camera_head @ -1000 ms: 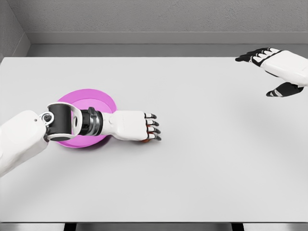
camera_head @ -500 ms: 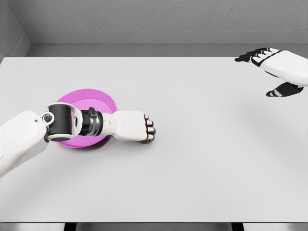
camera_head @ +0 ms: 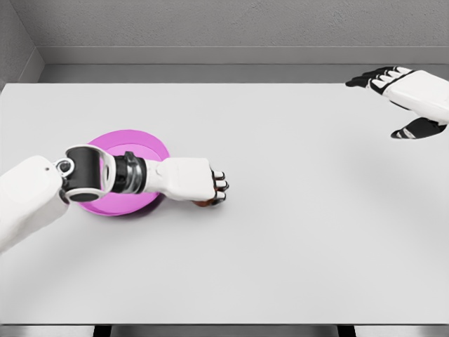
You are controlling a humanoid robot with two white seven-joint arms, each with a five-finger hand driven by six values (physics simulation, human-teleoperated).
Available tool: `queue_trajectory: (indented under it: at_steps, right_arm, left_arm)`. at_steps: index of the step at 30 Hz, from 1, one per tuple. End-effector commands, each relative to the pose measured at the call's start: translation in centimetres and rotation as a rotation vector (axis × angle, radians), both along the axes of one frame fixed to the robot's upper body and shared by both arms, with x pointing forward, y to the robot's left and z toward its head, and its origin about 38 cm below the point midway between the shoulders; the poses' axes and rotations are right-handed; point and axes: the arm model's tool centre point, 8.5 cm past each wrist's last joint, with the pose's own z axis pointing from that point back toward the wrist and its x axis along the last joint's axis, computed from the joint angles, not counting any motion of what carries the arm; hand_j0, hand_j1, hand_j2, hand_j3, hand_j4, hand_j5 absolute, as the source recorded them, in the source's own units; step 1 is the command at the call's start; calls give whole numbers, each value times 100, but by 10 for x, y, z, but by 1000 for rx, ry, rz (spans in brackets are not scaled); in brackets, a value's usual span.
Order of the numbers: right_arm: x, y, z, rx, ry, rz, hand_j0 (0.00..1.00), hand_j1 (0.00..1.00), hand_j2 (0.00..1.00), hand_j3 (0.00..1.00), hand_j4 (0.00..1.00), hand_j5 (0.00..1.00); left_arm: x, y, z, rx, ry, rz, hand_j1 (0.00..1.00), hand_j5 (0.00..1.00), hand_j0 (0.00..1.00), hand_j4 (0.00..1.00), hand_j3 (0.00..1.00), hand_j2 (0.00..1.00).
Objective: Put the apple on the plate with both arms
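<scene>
The left hand (camera_head: 193, 180) lies low over the worktop (camera_head: 295, 225), its arm reaching in from the lower left and crossing over the plate (camera_head: 133, 151). Its fingers (camera_head: 219, 184) are curled down and clamped on the apple (camera_head: 203, 203), of which only a thin reddish-brown sliver peeps out beneath the knuckles; the rest is hidden under the palm. I cannot tell whether the apple touches the worktop or hangs just above it. It sits just beside the plate's right edge, not on it.

The plate is a round magenta disc on the left part of the worktop. The forearm and the dark wrist joint cover its middle, so only the upper arc and a strip of the near rim are plain to see.

The right hand (camera_head: 403, 95) is well apart from all this, up at the far right corner of the worktop. It holds nothing: the dark-tipped fingers (camera_head: 375, 77) are spread and point leftward, with the thumb jutting out separately below them. Its arm runs off the right edge of the view.

The worktop itself is a pale grey slab with a grey wall behind it.
</scene>
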Motion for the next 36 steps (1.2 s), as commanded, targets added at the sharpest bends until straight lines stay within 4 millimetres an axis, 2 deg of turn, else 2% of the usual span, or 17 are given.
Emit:
queue_trajectory:
  at_steps: [1,4,7,11,14,17,19,21,24,25,26,27,34,36]
  right_arm:
    - [0,-1,2,4,-3,-2,100,100,100,100,100,100]
    - [0,0,2,3,-3,-1,100,100,100,100,100,100]
    - [0,0,2,3,-3,-1,100,100,100,100,100,100]
    - [-1,1,2,-2,-9,19,100,100,100,100,100,100]
    - [-3,3,2,-10,-16,51,100,100,100,100,100,100]
    - [-3,1,5,-9,-24,46,100,100,100,100,100,100]
    - [-4,0,7,-7,-29,41,100,100,100,100,100,100]
    - [-4,-1,7,-7,-32,40,100,100,100,100,100,100]
    - [-3,-1,7,-7,-30,39,100,100,100,100,100,100]
    - [-4,-1,7,-6,-32,40,100,100,100,100,100,100]
    - [-3,-1,6,-7,-28,40,100,100,100,100,100,100]
    - [-3,-1,6,-6,-28,40,100,100,100,100,100,100]
    - [-3,0,5,-4,-27,41,100,100,100,100,100,100]
    - [-3,0,6,-3,-28,40,100,100,100,100,100,100]
  left_arm:
    - [2,2,5,-50,40,16,4,4,4,4,4,4]
    - [12,11,16,-84,34,56,4,4,4,4,4,4]
    - [27,26,41,-151,-5,117,4,4,4,4,4,4]
    - [37,40,63,-185,-54,159,4,4,4,4,4,4]
    - [43,77,77,-166,-94,235,5,5,5,5,5,5]
    - [42,116,73,-103,-95,306,5,5,5,5,5,5]
    - [36,132,60,-78,-64,336,5,5,5,5,5,5]
    - [32,139,50,-62,-41,349,5,5,5,5,5,5]
    - [31,140,48,-57,-37,350,8,8,8,8,8,8]
    - [31,140,48,-58,-35,349,15,15,15,15,15,15]
    - [29,138,46,-57,-28,345,48,48,48,48,48,48]
    - [27,138,41,-55,-20,343,100,100,100,100,100,100]
    - [26,137,41,-65,-13,339,100,100,100,100,100,100]
    - [26,141,48,-124,22,351,100,100,100,100,100,100]
